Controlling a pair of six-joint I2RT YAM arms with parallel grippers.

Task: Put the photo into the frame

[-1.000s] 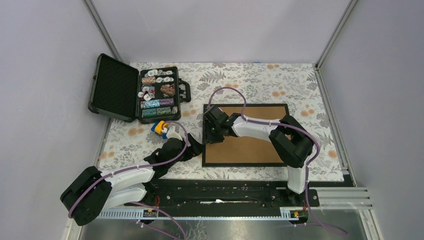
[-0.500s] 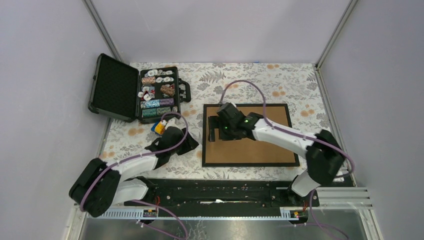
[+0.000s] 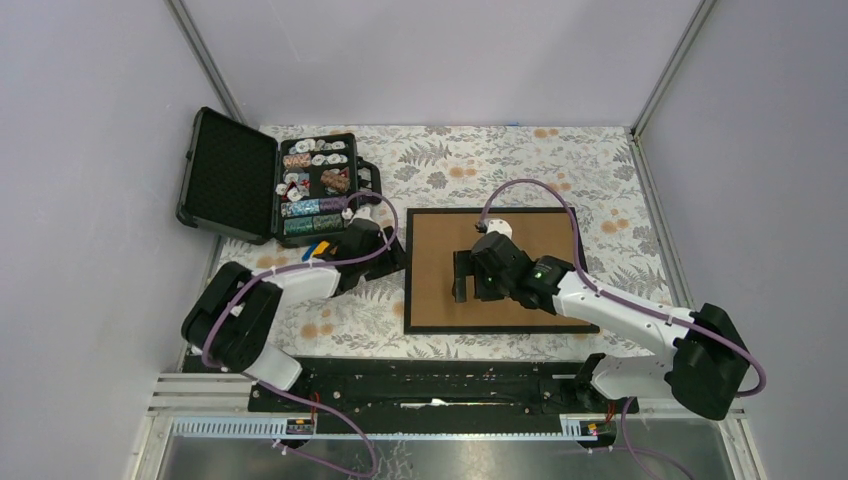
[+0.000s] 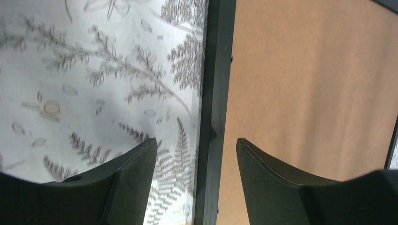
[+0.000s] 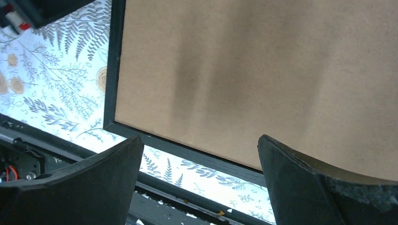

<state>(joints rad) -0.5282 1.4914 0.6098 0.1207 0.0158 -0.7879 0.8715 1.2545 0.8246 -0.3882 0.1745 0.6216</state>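
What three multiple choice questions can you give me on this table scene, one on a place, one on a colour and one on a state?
1. Where is the open black case relative to the frame?
A. To its right
B. To its left and farther back
C. Lying on it

2. What colour is the frame's upturned back?
A. White
B. Red
C. Brown

3. How do the jaws of the right gripper stand?
A. Open, with nothing between them
B. Shut on the frame
C. Shut on a chip

Answers:
1. B, the top view shows the case at the far left corner.
2. C, the plain brown back fills both wrist views.
3. A, its fingers stand wide apart above the frame's back.
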